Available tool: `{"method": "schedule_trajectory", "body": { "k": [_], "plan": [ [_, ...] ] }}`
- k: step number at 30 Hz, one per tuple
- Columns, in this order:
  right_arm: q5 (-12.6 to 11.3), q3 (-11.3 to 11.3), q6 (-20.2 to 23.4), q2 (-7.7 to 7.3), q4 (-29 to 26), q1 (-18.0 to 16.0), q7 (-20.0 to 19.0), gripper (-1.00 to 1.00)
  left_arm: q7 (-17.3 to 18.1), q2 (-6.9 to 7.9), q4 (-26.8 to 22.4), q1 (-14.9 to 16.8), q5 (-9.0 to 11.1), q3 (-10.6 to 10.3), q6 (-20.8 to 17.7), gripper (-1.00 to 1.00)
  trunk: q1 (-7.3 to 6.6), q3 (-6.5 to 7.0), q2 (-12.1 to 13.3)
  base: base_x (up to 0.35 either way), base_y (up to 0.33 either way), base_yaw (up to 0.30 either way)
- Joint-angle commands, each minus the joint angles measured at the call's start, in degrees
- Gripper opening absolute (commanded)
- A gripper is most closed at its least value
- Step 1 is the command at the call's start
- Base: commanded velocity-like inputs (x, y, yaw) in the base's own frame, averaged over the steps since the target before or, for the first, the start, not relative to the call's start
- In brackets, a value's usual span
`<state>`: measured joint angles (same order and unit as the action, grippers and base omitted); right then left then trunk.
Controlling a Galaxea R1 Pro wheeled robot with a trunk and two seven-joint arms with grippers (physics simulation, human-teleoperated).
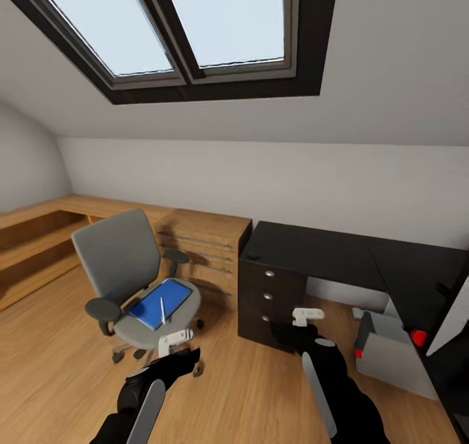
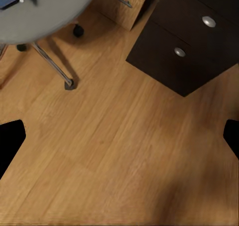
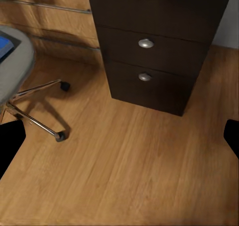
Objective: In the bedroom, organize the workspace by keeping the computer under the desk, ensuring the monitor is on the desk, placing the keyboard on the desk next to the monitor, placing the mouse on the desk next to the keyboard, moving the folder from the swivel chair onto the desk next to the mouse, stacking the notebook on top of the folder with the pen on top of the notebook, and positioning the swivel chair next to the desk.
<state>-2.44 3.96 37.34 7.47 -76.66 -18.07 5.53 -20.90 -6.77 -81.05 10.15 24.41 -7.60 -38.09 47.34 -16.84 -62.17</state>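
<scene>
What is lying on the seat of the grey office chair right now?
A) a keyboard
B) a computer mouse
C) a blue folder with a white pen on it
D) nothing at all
C: in the head view the swivel chair carries the bright-blue folder on its seat, with the thin white pen lying across it.

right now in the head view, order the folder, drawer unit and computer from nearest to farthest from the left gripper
1. folder, on the swivel chair seat just beyond the left gripper.
2. drawer unit, across the floor toward the middle.
3. computer, far over on the right side.
</scene>
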Motion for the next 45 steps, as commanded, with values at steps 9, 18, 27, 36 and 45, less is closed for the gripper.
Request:
{"method": "schedule_trajectory", "body": {
  "k": [9, 18, 27, 36, 45],
  "plan": [
    [-0.3, 0.1, 0.4, -0.01, -0.1, -0.1, 0.4, 1.00, -0.5, 0.00, -0.1, 0.0, 0.6, 0.0, -0.1, 1.00, -0.03, -0.08, -0.1, -0.337, 0.000, 0.000],
    [-0.3, 0.1, 0.4, -0.06, -0.1, 0.0, 0.4, 1.00, -0.5, 0.00, -0.1, 0.0, 0.6, 0.0, -0.1, 1.00, -0.03, -0.08, -0.1, -0.338, 0.000, 0.000],
    [-0.2, 0.0, 0.4, -0.09, -0.2, -0.1, 0.4, 1.00, -0.5, 0.00, -0.1, 0.0, 0.6, 0.0, -0.1, 1.00, -0.03, -0.08, -0.1, -0.337, -0.024, 0.000],
    [0.0, -0.1, 0.4, -0.13, -0.4, -0.1, 0.4, 1.00, -0.7, 0.00, 0.0, 0.0, 0.6, 0.0, -0.1, 1.00, -0.03, -0.08, -0.1, -0.315, -0.151, 0.000],
    [0.2, -0.3, 0.2, -0.22, -0.4, 0.0, 0.5, 1.00, -0.9, 0.00, 0.9, 0.0, 0.4, 0.0, 0.1, 1.00, -0.03, -0.08, -0.1, -0.186, -0.282, 0.000]
  ]
}}
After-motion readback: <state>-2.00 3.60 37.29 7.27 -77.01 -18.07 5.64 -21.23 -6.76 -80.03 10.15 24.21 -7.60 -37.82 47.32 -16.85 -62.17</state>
